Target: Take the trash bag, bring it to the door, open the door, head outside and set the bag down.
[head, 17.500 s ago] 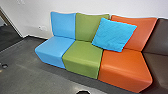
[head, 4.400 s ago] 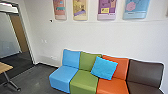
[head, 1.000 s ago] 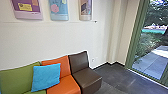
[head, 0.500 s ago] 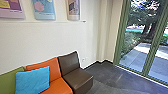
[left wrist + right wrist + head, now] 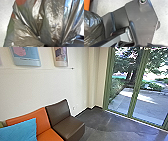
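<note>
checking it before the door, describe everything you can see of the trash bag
The trash bag is dark, shiny, thin-looking plastic, crinkled, with reddish, green and blue tints. In the left wrist view its folds draw together at a pinched spot; whether anything grips it there is unclear. In the right wrist view a rounded, bulging part shows near the robot's dark plate; whether they touch is unclear. Its contents are hidden.

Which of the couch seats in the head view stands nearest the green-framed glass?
The dark brown seat, at the row's end; unlike the orange seat beside it, it has no blue pillow against it.
</note>
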Available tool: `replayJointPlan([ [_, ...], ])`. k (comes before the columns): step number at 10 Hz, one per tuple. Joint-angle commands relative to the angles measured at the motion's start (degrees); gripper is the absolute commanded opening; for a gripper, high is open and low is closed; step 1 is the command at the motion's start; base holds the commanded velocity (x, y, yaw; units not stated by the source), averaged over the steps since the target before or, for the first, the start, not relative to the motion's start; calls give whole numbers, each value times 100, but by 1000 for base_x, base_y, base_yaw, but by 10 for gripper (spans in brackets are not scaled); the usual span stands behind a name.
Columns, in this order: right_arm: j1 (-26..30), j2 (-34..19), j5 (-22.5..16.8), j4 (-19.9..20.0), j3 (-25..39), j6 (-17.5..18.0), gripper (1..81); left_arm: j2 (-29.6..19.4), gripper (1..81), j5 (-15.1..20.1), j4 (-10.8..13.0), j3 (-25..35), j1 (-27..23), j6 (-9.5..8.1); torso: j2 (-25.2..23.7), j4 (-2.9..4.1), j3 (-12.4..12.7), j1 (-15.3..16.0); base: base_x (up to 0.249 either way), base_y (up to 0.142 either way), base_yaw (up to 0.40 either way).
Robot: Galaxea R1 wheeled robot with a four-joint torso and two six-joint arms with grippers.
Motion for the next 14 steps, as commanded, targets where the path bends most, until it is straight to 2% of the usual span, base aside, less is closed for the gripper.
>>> replayJointPlan([
  [1, 239, 19, -327, 34, 18, -6, 811, -37, 10, 382, 39, -20, -356, 29, 0, 0, 0, 0, 0, 0, -324],
  [14, 257, 46, -327, 25, 9, -32, 811, -46, 10, 373, 39, -20, -356, 21, 0, 0, 0, 0, 0, 0, -301],
])
